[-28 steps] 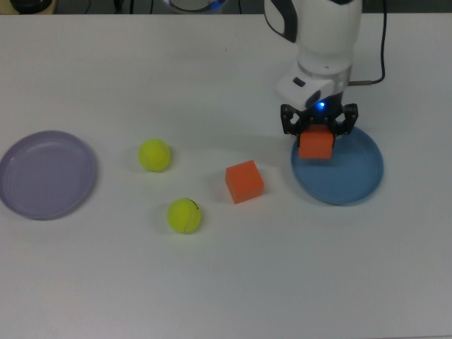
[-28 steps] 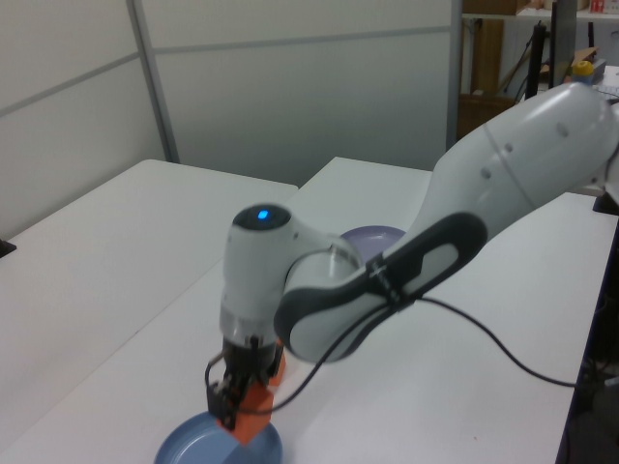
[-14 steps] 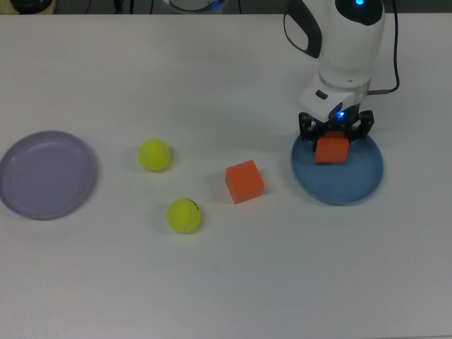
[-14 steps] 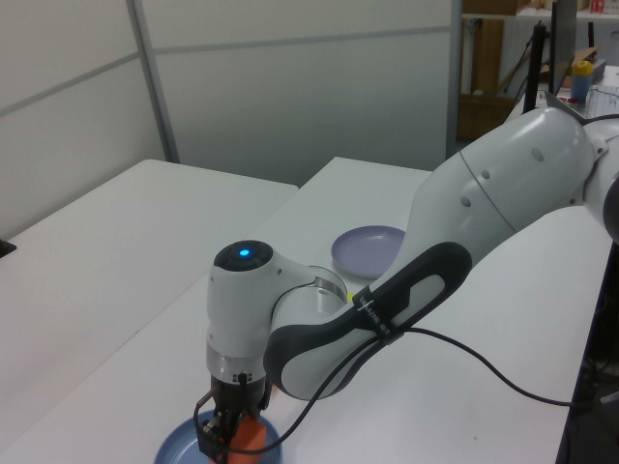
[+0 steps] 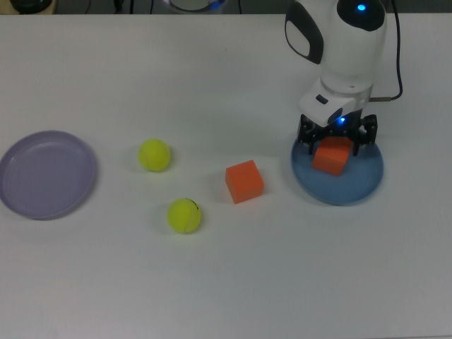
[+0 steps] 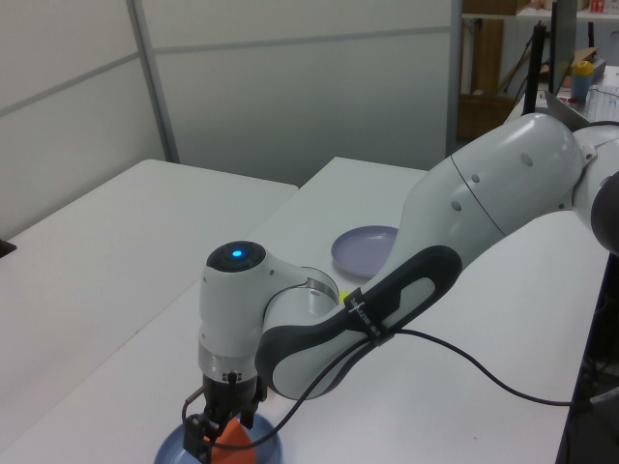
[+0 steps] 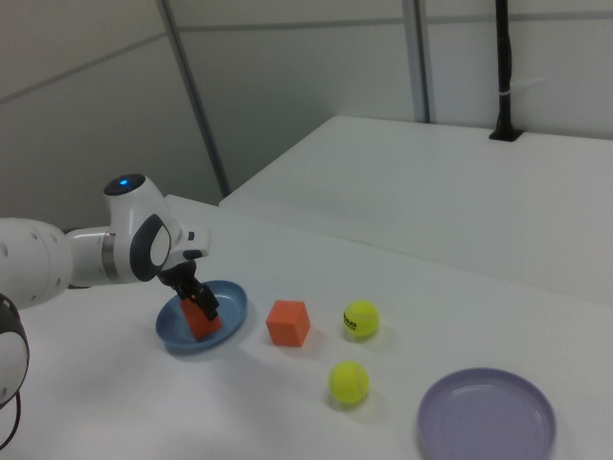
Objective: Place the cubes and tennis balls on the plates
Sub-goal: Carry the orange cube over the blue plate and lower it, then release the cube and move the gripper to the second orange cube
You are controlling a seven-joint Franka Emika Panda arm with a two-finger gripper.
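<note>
The gripper (image 5: 337,138) stood low over the blue plate (image 5: 361,182), its fingers spread to either side of an orange cube (image 5: 332,158) sitting tilted on it. The second cube (image 5: 244,181) and both tennis balls (image 5: 155,155) lay on the table (image 5: 212,282), apart from the lavender plate (image 5: 46,174).

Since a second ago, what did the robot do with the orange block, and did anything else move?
The gripper carried the orange cube from the blue plate's edge toward the top view's right and lowered it onto the plate. Its fingers now look spread, so it has probably let go. The other cube, both tennis balls and the purple plate stayed put.
</note>
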